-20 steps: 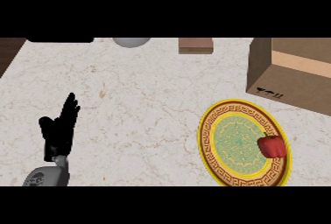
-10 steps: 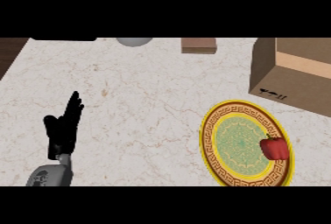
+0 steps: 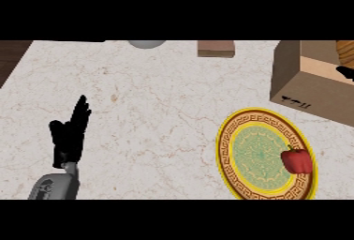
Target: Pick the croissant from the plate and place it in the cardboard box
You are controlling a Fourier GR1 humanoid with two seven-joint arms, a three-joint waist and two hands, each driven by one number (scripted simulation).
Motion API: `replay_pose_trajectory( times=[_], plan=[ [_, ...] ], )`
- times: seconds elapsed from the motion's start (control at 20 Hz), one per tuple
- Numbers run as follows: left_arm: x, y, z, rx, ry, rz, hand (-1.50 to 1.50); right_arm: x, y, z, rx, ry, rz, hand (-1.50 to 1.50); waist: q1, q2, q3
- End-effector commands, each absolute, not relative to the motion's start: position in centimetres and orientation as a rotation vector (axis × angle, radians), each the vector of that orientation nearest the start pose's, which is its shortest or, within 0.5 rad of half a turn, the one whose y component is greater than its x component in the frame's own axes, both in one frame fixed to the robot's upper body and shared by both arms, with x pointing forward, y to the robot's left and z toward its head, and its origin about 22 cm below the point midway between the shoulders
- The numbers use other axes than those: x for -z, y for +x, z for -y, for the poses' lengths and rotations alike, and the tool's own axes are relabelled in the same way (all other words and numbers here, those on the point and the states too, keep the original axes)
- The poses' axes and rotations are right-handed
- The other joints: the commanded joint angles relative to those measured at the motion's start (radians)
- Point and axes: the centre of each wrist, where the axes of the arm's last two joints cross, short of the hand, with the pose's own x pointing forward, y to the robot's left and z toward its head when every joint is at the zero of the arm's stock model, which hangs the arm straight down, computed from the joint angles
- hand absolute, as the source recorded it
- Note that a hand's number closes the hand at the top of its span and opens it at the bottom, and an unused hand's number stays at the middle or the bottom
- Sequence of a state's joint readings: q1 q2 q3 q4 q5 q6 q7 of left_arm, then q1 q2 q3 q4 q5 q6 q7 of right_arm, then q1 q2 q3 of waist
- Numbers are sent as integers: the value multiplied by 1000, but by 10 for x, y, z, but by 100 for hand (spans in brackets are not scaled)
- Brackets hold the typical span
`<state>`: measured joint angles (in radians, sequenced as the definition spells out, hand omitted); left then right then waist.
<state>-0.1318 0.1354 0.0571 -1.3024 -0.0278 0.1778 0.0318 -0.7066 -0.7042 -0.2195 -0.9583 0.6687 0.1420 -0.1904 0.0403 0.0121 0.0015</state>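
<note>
Where the pale, brown-veined marble counter [image 3: 159,93] spreads across the head view, the left hand [image 3: 68,138] shows at the lower left on its grey forearm, black fingers straight, close together and pointing up, holding nothing.

At the lower right lies a round ceramic plate [image 3: 233,140] with a glossy yellow rim, a red-brown key-pattern band and a pale green patterned centre. On its right part sits a shiny red bell pepper [image 3: 297,160], blocky and upright in outline.

Just beyond the plate, at the upper right, stands a matte brown cardboard box [image 3: 304,89] with flat sides, sharp edges and small black marks printed on its near face. In its open top, cut by the right edge, a tan, ribbed piece that looks like the croissant [image 3: 346,49] shows; too little is visible to tell its long axis or which way it points. Just below it is a small black shape, seemingly part of the right hand [image 3: 343,72]; I cannot tell its state.
</note>
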Motion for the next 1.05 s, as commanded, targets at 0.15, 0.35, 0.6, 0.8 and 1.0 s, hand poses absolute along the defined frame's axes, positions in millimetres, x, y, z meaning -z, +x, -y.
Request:
replay_pose_trajectory(
  times=[0.15, 0.35, 0.6, 0.8, 1.0],
  plan=[
    [28, 269, -273, -29, 279, 1400, 0, -159, 390, 440, -705, -873, 1457, -150, 9, 5, 1],
    [21, 270, -277, -23, 279, 1400, 0, -157, 392, 450, -671, -765, 1545, -150, 7, 3, 1],
    [25, 270, -262, -37, 270, 1409, 0, -157, 395, 451, -519, -540, 1757, -150, 2, 3, 2],
    [25, 262, -275, -35, 260, 1396, 0, -150, 386, 468, -314, -376, 1802, -150, -4, 0, 2],
    [21, 271, -257, -58, 280, 1414, 0, -169, 368, 499, -187, -377, 1824, -150, -1, 5, 2]
  ],
)
